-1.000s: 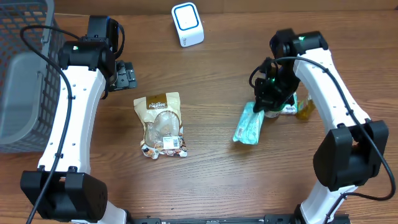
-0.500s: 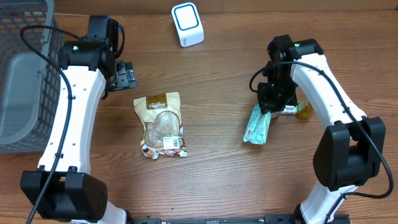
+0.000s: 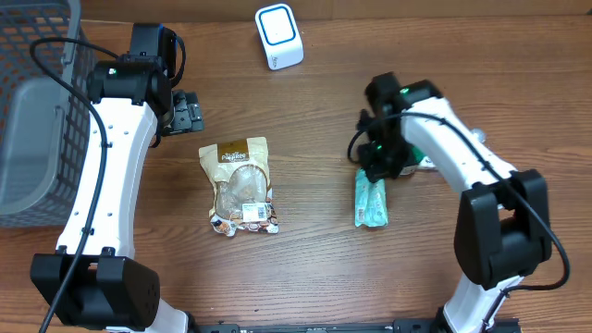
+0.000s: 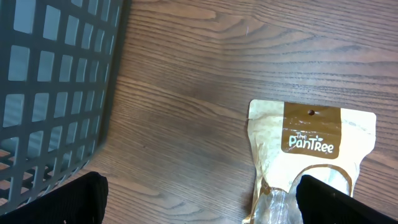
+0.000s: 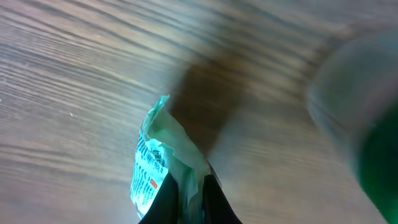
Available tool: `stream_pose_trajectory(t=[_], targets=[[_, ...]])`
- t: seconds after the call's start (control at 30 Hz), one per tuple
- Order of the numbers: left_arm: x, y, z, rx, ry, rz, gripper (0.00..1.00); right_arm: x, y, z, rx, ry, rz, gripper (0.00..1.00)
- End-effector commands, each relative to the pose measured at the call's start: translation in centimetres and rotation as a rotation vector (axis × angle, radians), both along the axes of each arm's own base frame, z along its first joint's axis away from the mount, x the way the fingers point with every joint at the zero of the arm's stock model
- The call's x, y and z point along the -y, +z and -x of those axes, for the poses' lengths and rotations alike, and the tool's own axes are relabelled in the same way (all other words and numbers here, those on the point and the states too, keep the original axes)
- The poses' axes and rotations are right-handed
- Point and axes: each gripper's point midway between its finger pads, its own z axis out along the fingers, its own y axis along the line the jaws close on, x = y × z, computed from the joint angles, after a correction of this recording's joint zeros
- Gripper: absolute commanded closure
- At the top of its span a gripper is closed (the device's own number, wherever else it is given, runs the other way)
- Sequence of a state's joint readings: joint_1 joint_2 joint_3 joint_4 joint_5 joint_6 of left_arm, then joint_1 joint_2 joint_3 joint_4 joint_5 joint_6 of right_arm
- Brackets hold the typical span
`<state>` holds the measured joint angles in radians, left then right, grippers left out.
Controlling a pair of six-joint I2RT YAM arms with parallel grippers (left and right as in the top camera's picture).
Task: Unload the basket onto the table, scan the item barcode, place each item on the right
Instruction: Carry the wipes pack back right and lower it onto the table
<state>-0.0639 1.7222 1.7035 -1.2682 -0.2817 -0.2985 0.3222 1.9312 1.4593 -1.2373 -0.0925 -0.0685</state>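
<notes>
Nearest the arm bases, the teal packet (image 3: 372, 201) hangs lengthwise from the right pincer (image 3: 376, 170), which is clamped shut on its upper end. The wrist view shows the wrapper pinched between the fingers, with its shadow on the table (image 3: 314, 268) below. Set-down is judged under way.

Remaining: set the packet down on the table here, well apart from the white scanner (image 3: 278, 37) at the far edge, and let go. Which face carries the barcode cannot be told.

The brown pouch (image 3: 240, 183) lies untouched. Further back, the left pincer (image 3: 191, 112) stands fully open and empty, near the grey basket (image 3: 37, 55).

Compared with a second ago, the right arm has swung the packet toward the table centre, and the packet has turned from slanted to straight. The left arm has not moved.
</notes>
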Motion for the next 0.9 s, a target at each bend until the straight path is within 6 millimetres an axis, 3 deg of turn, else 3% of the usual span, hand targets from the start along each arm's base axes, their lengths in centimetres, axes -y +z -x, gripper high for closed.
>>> stream_pose_trajectory(t=[0.0,0.3,0.37,0.5,0.6,0.73,0.87], targets=[[-0.4,0.3,-0.3,0.009,0.002,-0.014,0.01,-0.5,-1.0,-0.1,0.037,0.1,-0.004,0.96],[-0.4,0.3,-0.3,0.009,0.002,-0.014,0.0,-0.4,-2.3,-1.2,0.103,0.125,0.018,0.96],[-0.4,0.3,-0.3,0.009,0.002,-0.014,0.0,-0.5,-2.3,-1.5,0.117,0.124,0.014,0.75],[-0.4,0.3,-0.3,0.009,0.002,-0.014,0.0,-0.8,-2.1,-2.3,0.149,0.126,0.005,0.71],[-0.4,0.3,-0.3,0.009,0.002,-0.014,0.01,-1.6,-0.5,-3.7,0.197,0.129,0.005,0.47],[-0.4,0.3,-0.3,0.009,0.002,-0.014,0.0,-2.7,1.9,-5.2,0.248,0.12,-0.013,0.34],[-0.4,0.3,-0.3,0.009,0.002,-0.014,0.0,-4.4,3.3,-5.4,0.245,0.016,-0.066,0.34]])
